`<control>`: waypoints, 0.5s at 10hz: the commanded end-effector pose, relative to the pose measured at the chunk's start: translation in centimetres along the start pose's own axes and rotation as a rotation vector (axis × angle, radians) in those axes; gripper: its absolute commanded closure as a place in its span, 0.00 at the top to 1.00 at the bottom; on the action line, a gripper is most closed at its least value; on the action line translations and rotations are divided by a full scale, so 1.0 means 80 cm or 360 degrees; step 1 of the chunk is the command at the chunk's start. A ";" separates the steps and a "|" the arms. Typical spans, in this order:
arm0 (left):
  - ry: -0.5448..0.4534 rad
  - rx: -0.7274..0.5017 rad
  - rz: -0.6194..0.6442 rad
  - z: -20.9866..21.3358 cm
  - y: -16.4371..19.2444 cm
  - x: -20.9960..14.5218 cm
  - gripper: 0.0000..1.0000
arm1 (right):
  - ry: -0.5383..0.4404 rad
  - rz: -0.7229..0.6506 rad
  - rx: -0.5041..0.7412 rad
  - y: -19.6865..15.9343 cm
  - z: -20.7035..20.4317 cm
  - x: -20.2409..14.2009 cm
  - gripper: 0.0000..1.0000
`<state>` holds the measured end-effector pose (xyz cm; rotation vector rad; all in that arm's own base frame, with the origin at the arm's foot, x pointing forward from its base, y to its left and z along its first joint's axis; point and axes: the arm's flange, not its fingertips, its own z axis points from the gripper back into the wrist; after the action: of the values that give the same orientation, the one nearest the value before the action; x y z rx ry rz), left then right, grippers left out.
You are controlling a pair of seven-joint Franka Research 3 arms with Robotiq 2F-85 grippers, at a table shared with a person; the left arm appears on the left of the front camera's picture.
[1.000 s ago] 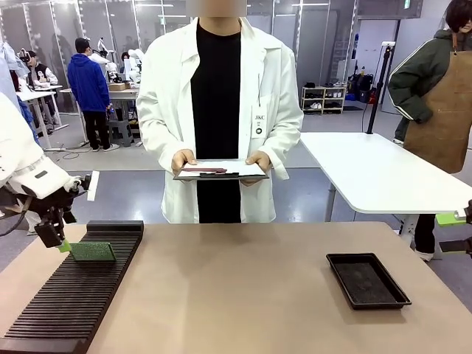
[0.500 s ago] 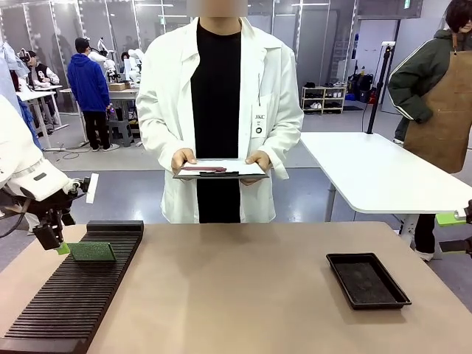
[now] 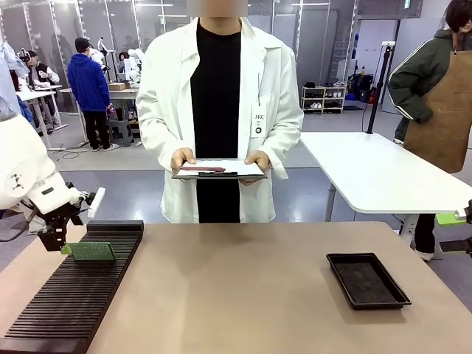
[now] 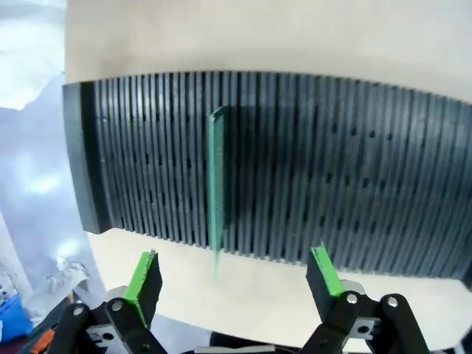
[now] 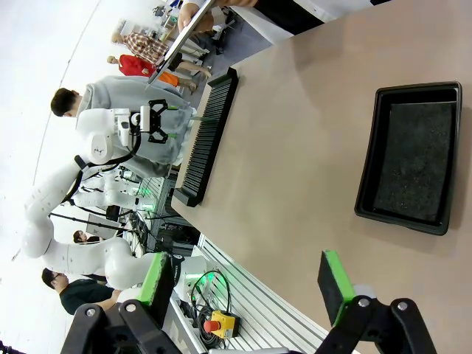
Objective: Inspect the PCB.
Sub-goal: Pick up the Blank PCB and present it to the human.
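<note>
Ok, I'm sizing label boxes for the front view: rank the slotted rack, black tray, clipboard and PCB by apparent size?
1. Slotted rack, largest by far.
2. Black tray.
3. Clipboard: about as wide as the tray but farther and nearly edge-on, so that pair is unsure.
4. PCB, smallest.

A black slotted rack [image 3: 74, 295] lies at the bench's [image 3: 243, 295] left, a shallow black tray [image 3: 367, 280] at its right; beyond, a white-coated person [image 3: 221, 88] holds a clipboard [image 3: 221, 169].
</note>
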<state>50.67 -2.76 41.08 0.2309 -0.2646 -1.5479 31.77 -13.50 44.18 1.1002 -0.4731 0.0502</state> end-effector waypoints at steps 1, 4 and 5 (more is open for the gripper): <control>0.0047 0.0061 0.0022 -0.018 0.021 -0.013 1.00 | -0.0019 0.0035 0.0024 0.000 0.000 0.003 1.00; 0.0079 -0.0033 0.0050 -0.055 0.036 -0.024 1.00 | -0.0019 0.0035 0.0024 0.000 0.000 0.003 1.00; 0.0057 -0.0042 0.0038 -0.064 0.039 -0.025 1.00 | -0.0019 0.0035 0.0024 0.000 0.000 0.003 1.00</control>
<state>54.12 -0.66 37.12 0.2262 -0.2227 -1.5122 31.77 -13.49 44.18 1.1004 -0.4731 0.0503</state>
